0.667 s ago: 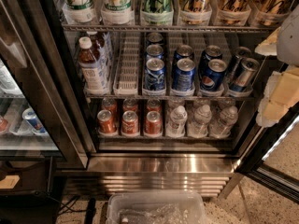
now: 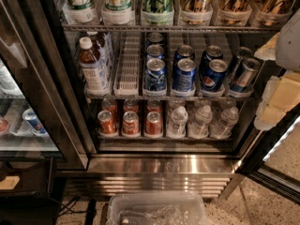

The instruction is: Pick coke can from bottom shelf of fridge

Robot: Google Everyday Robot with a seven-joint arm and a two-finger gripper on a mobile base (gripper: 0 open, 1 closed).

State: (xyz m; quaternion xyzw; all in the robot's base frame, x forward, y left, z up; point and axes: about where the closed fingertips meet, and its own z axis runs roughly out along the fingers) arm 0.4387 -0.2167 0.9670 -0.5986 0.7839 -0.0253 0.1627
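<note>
The fridge (image 2: 159,165) stands open in front of me. On its bottom shelf (image 2: 164,138) three red-orange coke cans stand at the front left in lane trays: left (image 2: 107,122), middle (image 2: 130,123) and right (image 2: 153,123), with more of them behind. My gripper (image 2: 277,100) shows as cream-coloured blocks at the right edge of the view. It is higher than the bottom shelf, outside the fridge opening and well to the right of the cans. It touches none of them.
Clear water bottles (image 2: 201,121) fill the right half of the bottom shelf. Blue Pepsi cans (image 2: 185,74) and brown bottles (image 2: 91,64) stand on the rack above. A neighbouring cooler (image 2: 23,121) is at the left. A clear plastic bin (image 2: 157,210) sits on the floor below the sill.
</note>
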